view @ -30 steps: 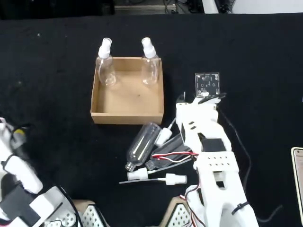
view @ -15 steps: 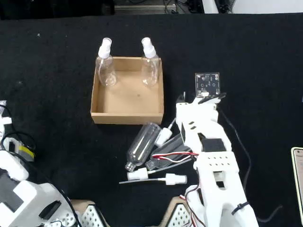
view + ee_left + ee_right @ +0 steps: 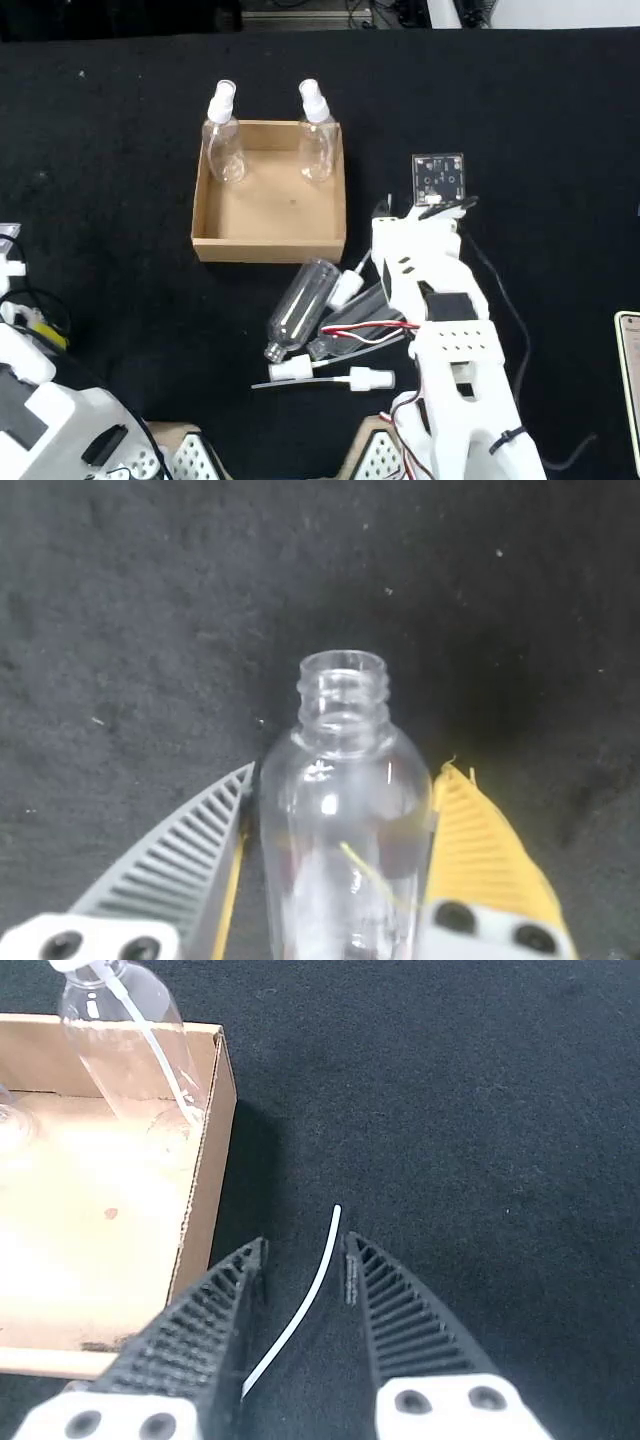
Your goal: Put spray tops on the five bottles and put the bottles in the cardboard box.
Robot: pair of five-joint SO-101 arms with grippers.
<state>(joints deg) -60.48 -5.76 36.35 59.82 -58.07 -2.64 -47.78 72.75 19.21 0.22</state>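
One bottle (image 3: 345,830) between left pincer's open jaws, neck outward; right pincer (image 3: 306,1242) well apart, tube (image 3: 300,1320) on table beneath jaws, not gripped.

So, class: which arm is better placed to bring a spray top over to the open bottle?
Right. Its gripper is empty, above a spray-top tube lying on the table beside the cardboard box. The left gripper is open around the uncapped bottle.

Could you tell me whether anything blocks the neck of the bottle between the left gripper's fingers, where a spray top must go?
Nothing visible does: the bottle between the left gripper's open fingers has an open, uncapped neck, with bare black table beyond it.
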